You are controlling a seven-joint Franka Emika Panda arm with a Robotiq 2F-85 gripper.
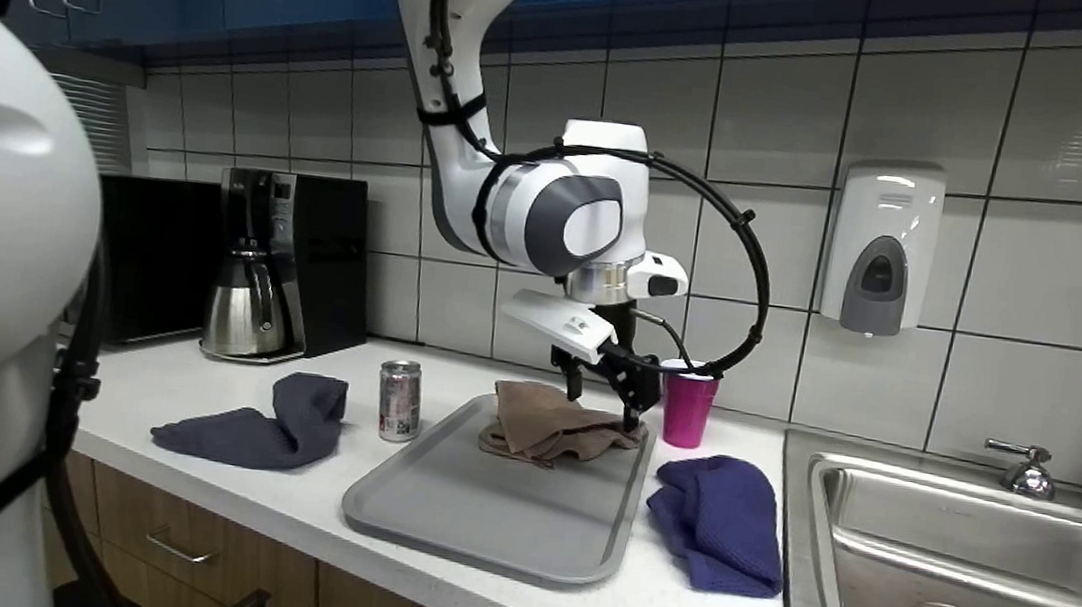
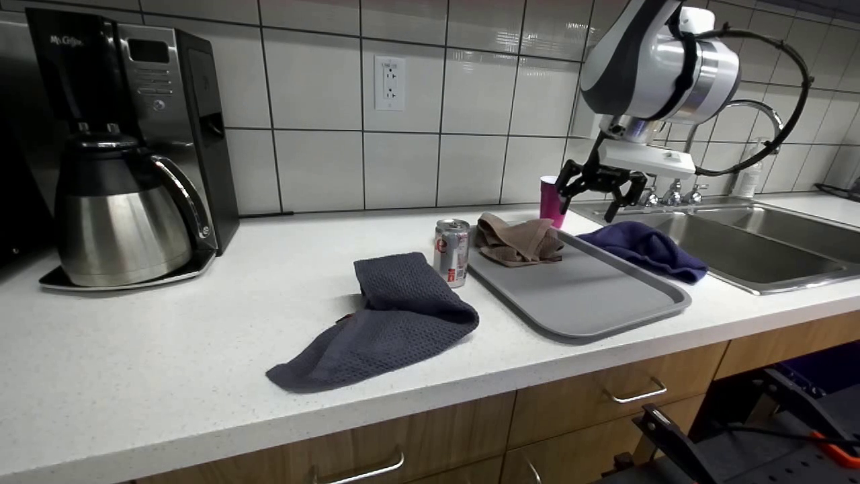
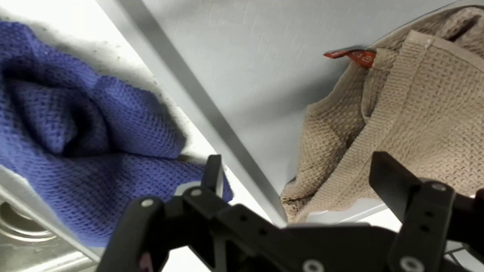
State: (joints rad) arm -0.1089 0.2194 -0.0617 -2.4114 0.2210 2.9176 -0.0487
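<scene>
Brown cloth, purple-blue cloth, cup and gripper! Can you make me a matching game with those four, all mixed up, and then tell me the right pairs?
Things:
1. brown cloth
2. purple-blue cloth
3. cup
4. gripper

Matches:
A. bright pink outside
B. open
C. between the tray and the sink
D. on the tray

Right pairs: 1-D, 2-C, 3-A, 4-B
</scene>
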